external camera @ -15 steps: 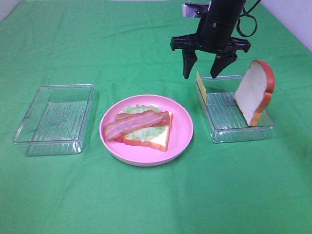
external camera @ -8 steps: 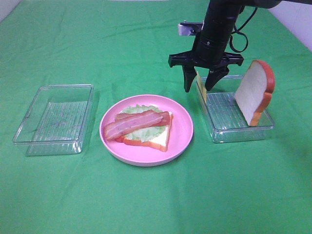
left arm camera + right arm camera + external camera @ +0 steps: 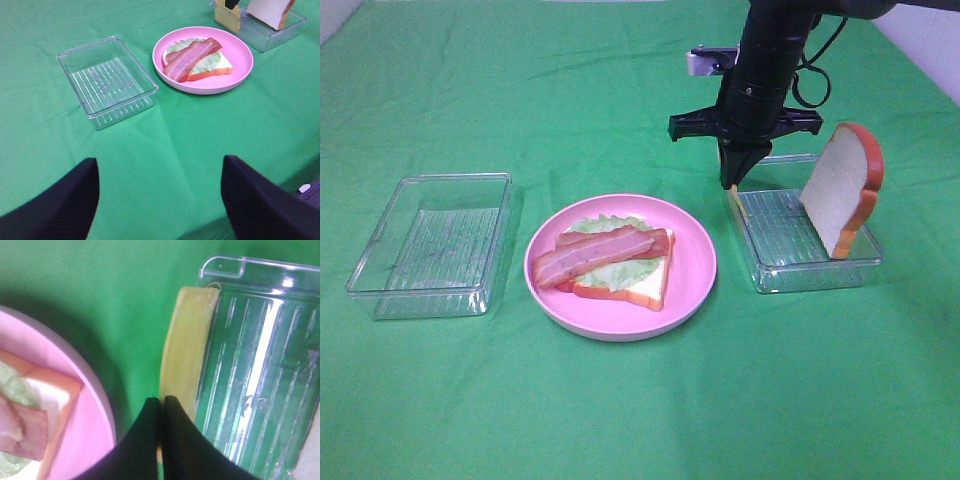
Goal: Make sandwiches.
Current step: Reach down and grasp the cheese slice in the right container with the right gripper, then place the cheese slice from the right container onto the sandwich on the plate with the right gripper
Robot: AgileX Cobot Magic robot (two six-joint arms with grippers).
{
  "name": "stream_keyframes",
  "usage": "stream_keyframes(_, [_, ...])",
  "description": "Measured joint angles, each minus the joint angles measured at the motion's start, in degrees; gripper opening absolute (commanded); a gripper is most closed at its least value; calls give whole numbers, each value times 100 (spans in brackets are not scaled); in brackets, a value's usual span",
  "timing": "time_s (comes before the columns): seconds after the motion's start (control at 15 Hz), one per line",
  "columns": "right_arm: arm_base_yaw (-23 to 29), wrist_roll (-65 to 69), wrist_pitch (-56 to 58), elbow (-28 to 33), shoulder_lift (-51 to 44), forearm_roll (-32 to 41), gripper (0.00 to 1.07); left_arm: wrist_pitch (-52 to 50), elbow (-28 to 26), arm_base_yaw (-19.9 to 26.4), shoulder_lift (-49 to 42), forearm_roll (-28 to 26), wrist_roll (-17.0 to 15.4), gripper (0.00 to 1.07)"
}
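The yellow cheese slice (image 3: 187,340) stands on edge at the left wall of the clear tray (image 3: 810,272), right of centre in the high view, pinched by the right gripper (image 3: 732,178). The bacon-topped bread (image 3: 610,255) lies on the central pink plate (image 3: 695,275); the left gripper (image 3: 160,161) is spread open.

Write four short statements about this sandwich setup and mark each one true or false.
1. The right gripper has its jaws closed on the cheese slice. True.
2. The bacon lies under the lettuce. False: it lies on top of the lettuce, on the pink plate.
3. A bread slice leans upright in the right tray. True.
4. The left gripper grips a bread slice. False: its jaws are open with nothing between them.
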Motion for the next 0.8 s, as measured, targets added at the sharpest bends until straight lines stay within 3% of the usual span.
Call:
stream_keyframes(0.4, [0, -155, 212, 0, -825, -11, 0, 0, 0, 0, 0, 0, 0, 66])
stream_keyframes(0.8, [155, -1175, 338, 189, -1197, 2194, 0, 0, 0, 0, 0, 0, 0, 66])
